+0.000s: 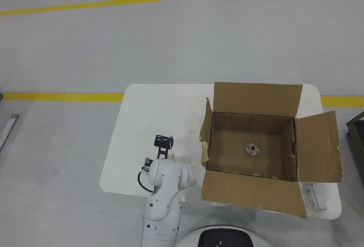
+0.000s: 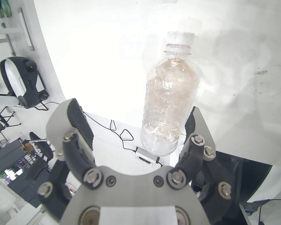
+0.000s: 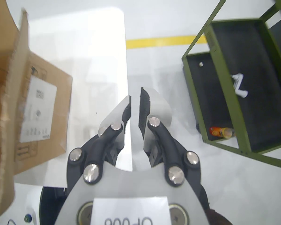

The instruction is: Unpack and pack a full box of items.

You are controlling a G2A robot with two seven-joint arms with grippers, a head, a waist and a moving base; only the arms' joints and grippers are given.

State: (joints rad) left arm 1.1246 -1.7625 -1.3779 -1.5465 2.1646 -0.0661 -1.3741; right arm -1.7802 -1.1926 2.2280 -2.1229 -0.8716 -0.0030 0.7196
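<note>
An open cardboard box point(image 1: 219, 185) stands on the right half of the white table point(image 1: 144, 111), flaps folded out. One small pale item point(image 1: 252, 149) lies on its floor. My left gripper point(image 1: 163, 143) hangs over the table's left part, near the front edge. It point(image 2: 134, 108) is open, and a clear plastic bottle point(image 2: 169, 99) with a white cap sits between its fingers, close to one pad point(image 2: 189, 122) and well apart from the other. My right gripper point(image 3: 135, 94) is nearly shut and still closing, with nothing between its fingers, out of the top view off the table's right side.
A green cart point(image 3: 224, 99) with black trays stands on the floor right of the table, holding a white item point(image 3: 240, 86) and an orange-capped tube point(image 3: 221, 132). A yellow line point(image 1: 64, 97) crosses the floor behind the table. Bare tabletop lies left of the box.
</note>
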